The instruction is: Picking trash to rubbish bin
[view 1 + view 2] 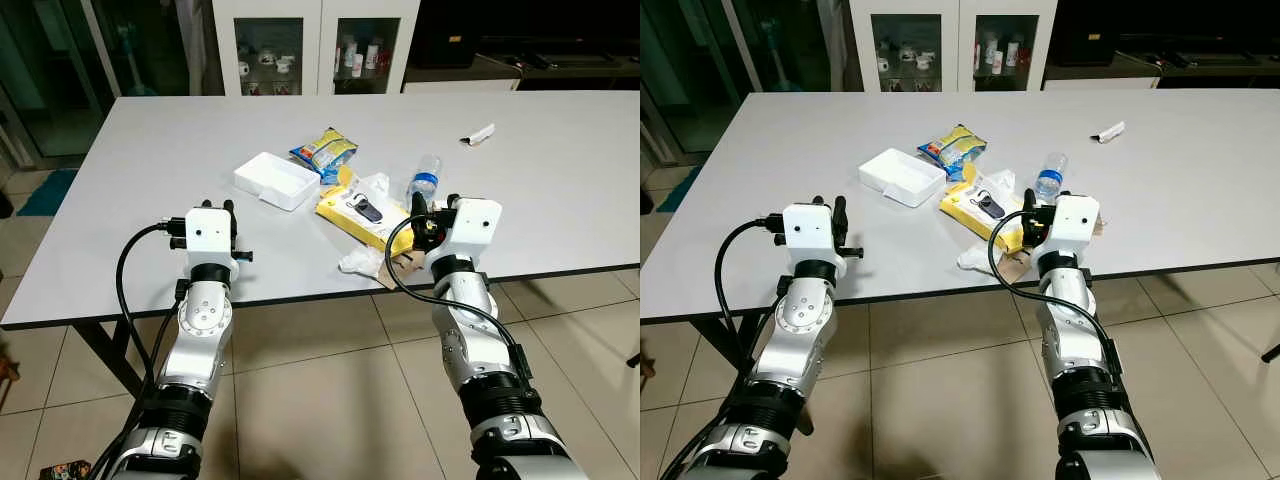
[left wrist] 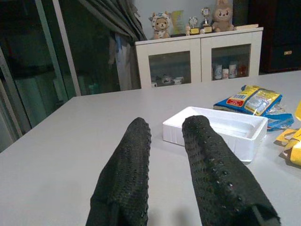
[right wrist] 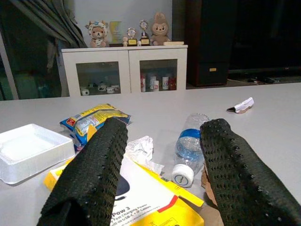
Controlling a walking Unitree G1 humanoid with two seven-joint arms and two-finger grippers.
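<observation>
The right gripper (image 3: 162, 174), fingers spread, should descend squarely over the clear plastic bottle (image 3: 190, 150) beside the yellow cardboard package (image 3: 150, 202); the left gripper (image 2: 171, 174) hovers slightly parted.

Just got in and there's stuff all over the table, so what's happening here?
The robot stands at the grey table with both arms raised over its near edge, holding nothing. The right gripper is open, pointed at the plastic bottle and yellow package. The left gripper is open, aimed at the white foam tray. A snack bag and a small wrapper also lie on the table. Nothing has been picked up yet.
</observation>
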